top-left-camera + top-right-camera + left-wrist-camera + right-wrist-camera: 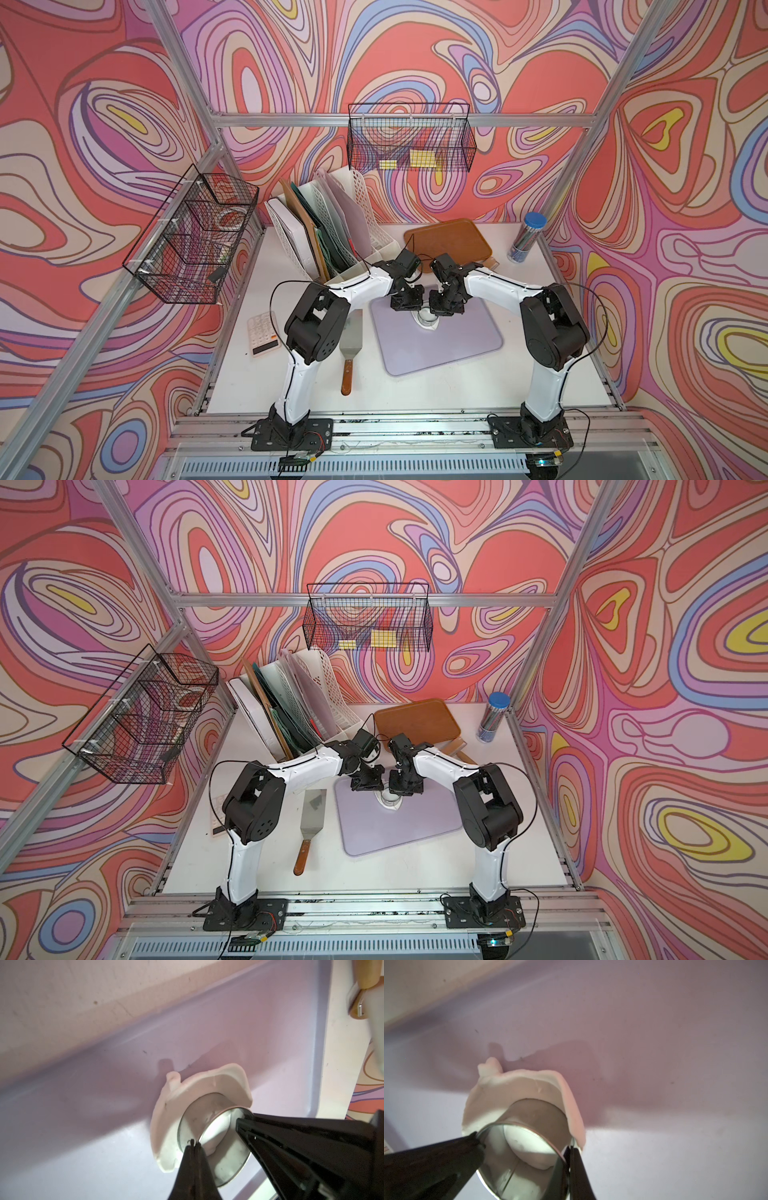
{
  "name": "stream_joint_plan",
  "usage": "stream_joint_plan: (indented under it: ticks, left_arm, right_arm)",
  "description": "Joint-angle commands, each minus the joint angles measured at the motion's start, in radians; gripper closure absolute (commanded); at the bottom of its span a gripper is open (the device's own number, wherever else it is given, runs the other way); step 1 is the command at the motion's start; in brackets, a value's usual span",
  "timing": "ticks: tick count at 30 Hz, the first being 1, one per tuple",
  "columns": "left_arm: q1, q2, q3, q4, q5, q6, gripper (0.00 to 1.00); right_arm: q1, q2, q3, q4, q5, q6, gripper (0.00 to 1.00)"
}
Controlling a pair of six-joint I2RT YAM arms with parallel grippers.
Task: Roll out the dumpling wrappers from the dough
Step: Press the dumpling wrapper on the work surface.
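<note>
Left gripper (pixel 193 1143) and right gripper (pixel 569 1148) each pinch shut on opposite rims of cutter (pixel 203 1105) sunk in dough (pixel 207 1082); I'd press level, evenly, down to mat (pixel 93 1126).

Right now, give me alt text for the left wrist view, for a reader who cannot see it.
A metal ring cutter stands pressed into white dough on a lilac mat: a round dumpling wrapper lies inside it, and a ragged dough scrap curves around its outside. The left gripper, shut, pinches the ring's rim; the right gripper meets the opposite rim.
</note>
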Motion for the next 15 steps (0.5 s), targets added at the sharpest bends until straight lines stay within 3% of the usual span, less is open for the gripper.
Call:
stream_joint_plan:
  ticks: [1,5,8,15]
  left_arm:
    - [-0.04,0.041,-0.205,-0.024,-0.019,-0.07,1.0]
    - [-0.089,-0.005,-0.29,0.024,0.039,-0.109,1.0]
    - [-0.101,-0.015,-0.276,0.027,0.036,-0.116,1.0]
    - [-0.032,0.047,-0.072,-0.053,-0.023,-0.061,1.0]
  right_arm:
    - [-0.033,0.126,0.067,0.081,-0.037,-0.037,1.0]
    - [-0.046,0.209,0.214,0.07,-0.016,-0.14,1.0]
    - [-0.046,0.239,0.258,0.065,-0.043,-0.183,1.0]
    - [-0.026,0.087,0.026,0.009,-0.157,-0.08,1.0]
